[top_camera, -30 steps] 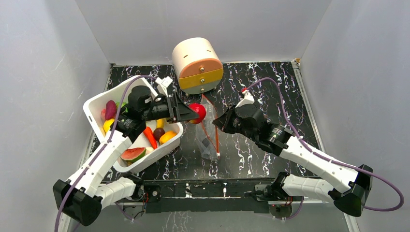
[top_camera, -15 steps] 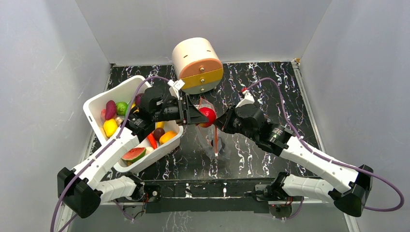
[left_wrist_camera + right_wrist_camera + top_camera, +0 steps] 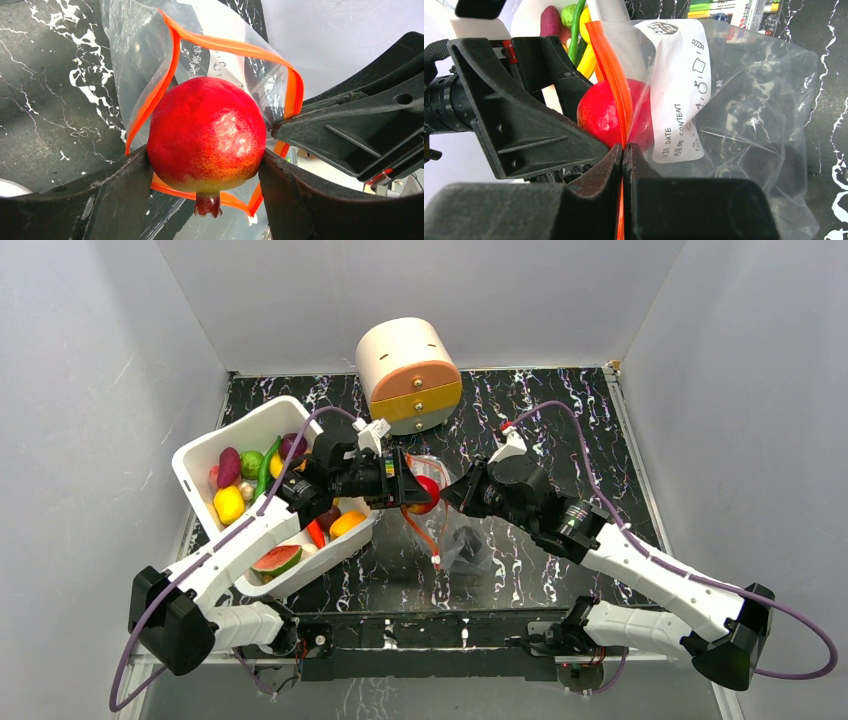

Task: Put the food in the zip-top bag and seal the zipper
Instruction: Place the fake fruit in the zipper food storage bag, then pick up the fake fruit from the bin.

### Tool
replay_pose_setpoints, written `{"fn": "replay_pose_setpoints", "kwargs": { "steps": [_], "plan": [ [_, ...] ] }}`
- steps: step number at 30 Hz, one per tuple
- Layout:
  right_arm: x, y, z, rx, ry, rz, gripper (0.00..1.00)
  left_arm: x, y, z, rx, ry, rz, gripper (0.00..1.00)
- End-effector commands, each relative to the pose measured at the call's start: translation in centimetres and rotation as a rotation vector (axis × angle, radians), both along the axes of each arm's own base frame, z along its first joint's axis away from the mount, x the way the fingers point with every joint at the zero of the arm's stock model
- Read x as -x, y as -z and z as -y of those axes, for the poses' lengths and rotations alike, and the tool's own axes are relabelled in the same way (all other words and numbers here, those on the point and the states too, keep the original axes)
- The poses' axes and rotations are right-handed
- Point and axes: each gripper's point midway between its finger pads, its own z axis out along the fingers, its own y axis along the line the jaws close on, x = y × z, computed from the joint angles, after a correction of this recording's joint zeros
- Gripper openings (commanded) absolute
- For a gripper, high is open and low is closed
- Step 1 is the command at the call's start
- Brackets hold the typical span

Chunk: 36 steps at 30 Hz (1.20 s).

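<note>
Only the top view takes in the whole marbled black table [image 3: 560,410]. Toward its near left corner stands the white bin [image 3: 200,455], with a watermelon slice [image 3: 275,560] at its near end and a glossy yellow fruit [image 3: 228,504] further in.

At mid-table the left gripper [image 3: 206,165] has its jaws spread wide around a smooth, round red toy fruit [image 3: 206,132], clamped between both matte black fingers. The left wrist view alone shows the fruit's dark stem nub; the zipper [image 3: 235,47] is a thin orange strip looping open around it.

The right gripper [image 3: 623,155] has its jaws pressed together, pinching that strip. Its camera shows the fruit partway into the crinkly clear zip-top bag [image 3: 749,100], and a pen pack [image 3: 734,7] beyond.

A round cream drawer unit [image 3: 408,375] stands at the far edge.
</note>
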Motion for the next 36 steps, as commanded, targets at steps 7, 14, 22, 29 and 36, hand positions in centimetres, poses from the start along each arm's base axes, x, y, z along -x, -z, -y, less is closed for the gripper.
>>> {"fn": "replay_pose_setpoints", "kwargs": {
  "steps": [7,14,22,29,36],
  "plan": [
    [-0.4,-2.9,-0.1,-0.074,0.009,0.073,0.0,0.3,-3.3,0.1,0.026,0.015,0.093,0.94],
    [-0.6,-2.7,0.4,-0.055,0.035,0.072,0.0,0.1,-4.4,-0.6,-0.003,-0.001,0.144,0.98],
    [-0.5,-1.7,1.4,-0.019,0.064,0.054,0.0,-2.1,-4.9,-4.2,-0.169,-0.189,0.214,0.87],
    [-0.3,-1.8,2.2,-0.011,0.085,0.058,0.0,-4.6,-5.2,-9.0,-0.362,-0.416,0.292,0.76],
    [-0.1,-1.9,2.7,-0.015,0.094,0.061,0.0,-6.8,-4.5,-14.4,-0.595,-0.624,0.324,0.69]
  ]
}}
